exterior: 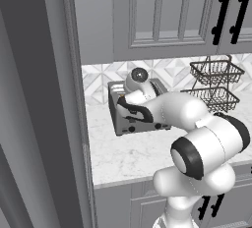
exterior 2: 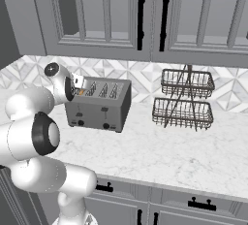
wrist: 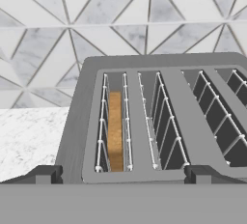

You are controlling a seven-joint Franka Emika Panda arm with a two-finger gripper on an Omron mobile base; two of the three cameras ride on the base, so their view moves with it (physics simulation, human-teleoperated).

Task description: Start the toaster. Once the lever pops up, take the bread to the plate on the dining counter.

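We see the boxy grey metal four-slot toaster (exterior 2: 100, 104) standing on the white marble-look worktop (exterior 2: 184, 153), close to the wall of grey and white triangle tiles (wrist: 58, 30). On its front face in the right base view there are two dark round knobs and slider levers. The square tan-brown bread slice (wrist: 115, 131) stands upright inside the slot at the far left in the hand view, at about 9 o'clock from the middle of the toaster top, and it sits low between the wire guides. In the hand view, the two-finger gripper (wrist: 123, 175) is just above the near edge of the toaster, and its two dark fingertips (wrist: 44, 175) rise far apart at 7 and 5 o'clock, so the jaws are released and they grasp nothing. In the right base view the white hand sits at the upper left corner of the toaster. At 3 o'clock from the toaster, well apart from it, a dark wire two-tier basket stand (exterior 2: 185, 100) is on the same worktop. Above, we see grey wall cabinets (exterior 2: 121, 15) with black handles.
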